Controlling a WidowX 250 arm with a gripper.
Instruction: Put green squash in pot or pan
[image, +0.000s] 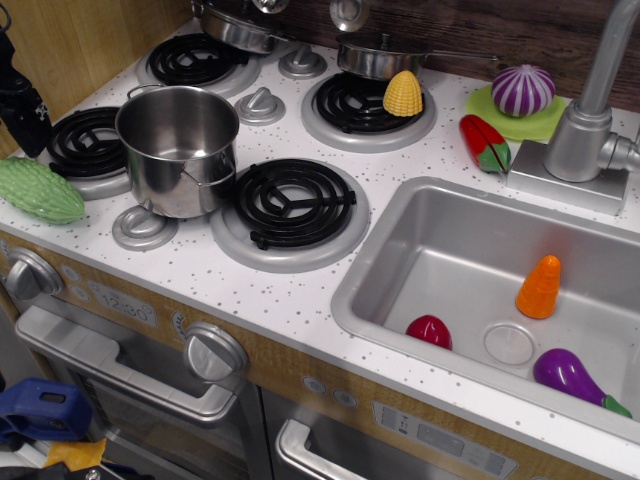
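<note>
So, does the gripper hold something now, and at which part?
Nothing is held. The gripper, its opening unclear, is apart from the green squash, which lies on the counter beside the pot.

Only a slice of the robot shows at the upper left frame edge: the end effector (18, 100), matte black, angular, details indistinct.

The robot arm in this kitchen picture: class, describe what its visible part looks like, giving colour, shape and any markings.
Only a small part of the arm shows, at the left edge above the green squash. It is black, blocky and angular, with a matte finish. No cables, labels or markings are visible, and the fingertips cannot be made out.
</note>
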